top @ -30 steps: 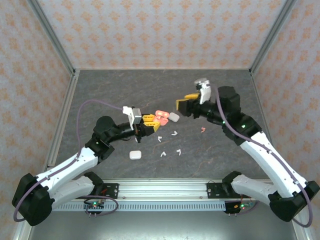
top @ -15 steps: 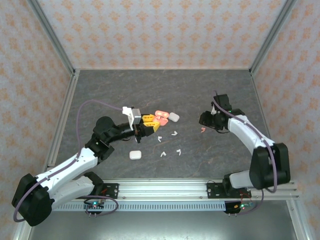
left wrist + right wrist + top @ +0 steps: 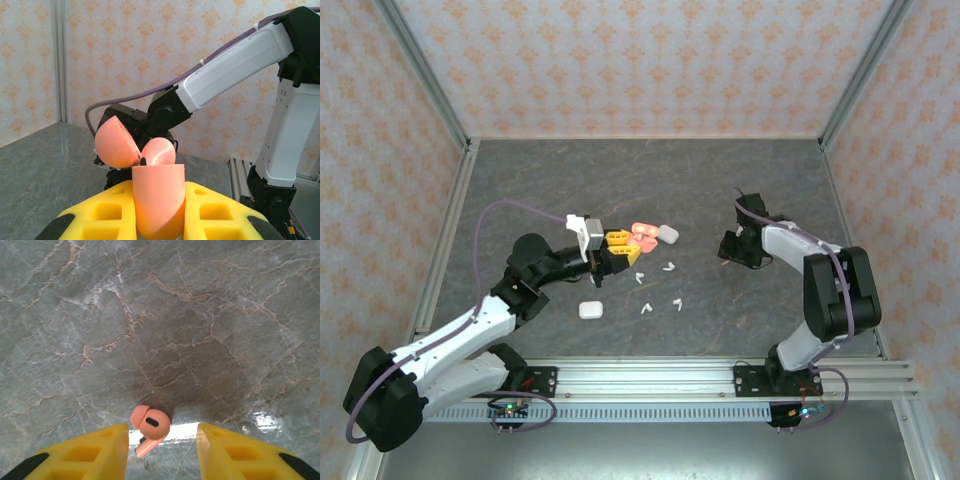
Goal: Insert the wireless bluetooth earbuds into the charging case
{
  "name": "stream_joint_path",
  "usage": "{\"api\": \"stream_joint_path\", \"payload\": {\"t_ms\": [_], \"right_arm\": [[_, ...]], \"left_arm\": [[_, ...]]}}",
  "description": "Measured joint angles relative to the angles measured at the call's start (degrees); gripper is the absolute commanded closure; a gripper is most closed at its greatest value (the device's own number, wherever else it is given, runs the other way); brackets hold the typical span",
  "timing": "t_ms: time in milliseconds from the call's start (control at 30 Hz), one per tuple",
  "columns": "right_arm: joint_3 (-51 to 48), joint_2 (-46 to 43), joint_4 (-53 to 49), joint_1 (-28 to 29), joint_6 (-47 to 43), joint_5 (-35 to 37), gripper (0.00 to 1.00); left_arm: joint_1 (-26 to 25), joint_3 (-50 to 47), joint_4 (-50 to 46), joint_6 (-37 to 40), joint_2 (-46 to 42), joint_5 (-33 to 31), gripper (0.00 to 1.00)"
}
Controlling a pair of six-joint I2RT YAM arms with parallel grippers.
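Note:
My left gripper (image 3: 618, 248) is shut on an open coral-pink charging case (image 3: 159, 202), its lid (image 3: 114, 142) tilted back. A pink earbud's rounded head (image 3: 160, 151) sticks up from the case. At the right, my right gripper (image 3: 161, 452) is down at the table, open, its yellow fingers (image 3: 95, 455) on either side of a coral-pink earbud (image 3: 150, 424) that lies on the stone. There is a gap on both sides, narrower on the left. Several white earbuds (image 3: 669, 266) lie loose in the middle of the table.
A shut white case (image 3: 668, 233) lies just right of the pink case (image 3: 642, 231), and another white case (image 3: 589, 310) lies nearer the front. Patterned walls with metal posts (image 3: 435, 80) ring the grey stone table (image 3: 620, 180).
The right arm has swung from high over the middle down to the table at the right, and its jaws have narrowed around the pink earbud. The left arm has held still.

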Motion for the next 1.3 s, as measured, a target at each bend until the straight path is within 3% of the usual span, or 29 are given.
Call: {"api": "stream_joint_path", "payload": {"t_ms": [567, 900, 1067, 1300], "right_arm": [[1.18, 2.99, 1.9, -0.22, 0.15, -2.64, 0.8], [1.05, 1.81, 2.23, -0.22, -1.95, -2.99, 0.83], [-1.16, -5.73, 4.2, 0.02, -4.66, -4.81, 0.84], [-4.74, -23.08, 10.86, 3.98, -8.46, -9.84, 0.84]], "left_arm": [[0.0, 0.0, -0.61, 1.03, 0.0, 0.0, 1.0], [0.0, 0.0, -0.96, 1.01, 0.0, -0.28, 1.0], [0.0, -1.27, 1.49, -0.17, 0.0, -2.19, 1.0], [0.0, -2.62, 7.19, -3.67, 1.46, -3.93, 1.0]]}}
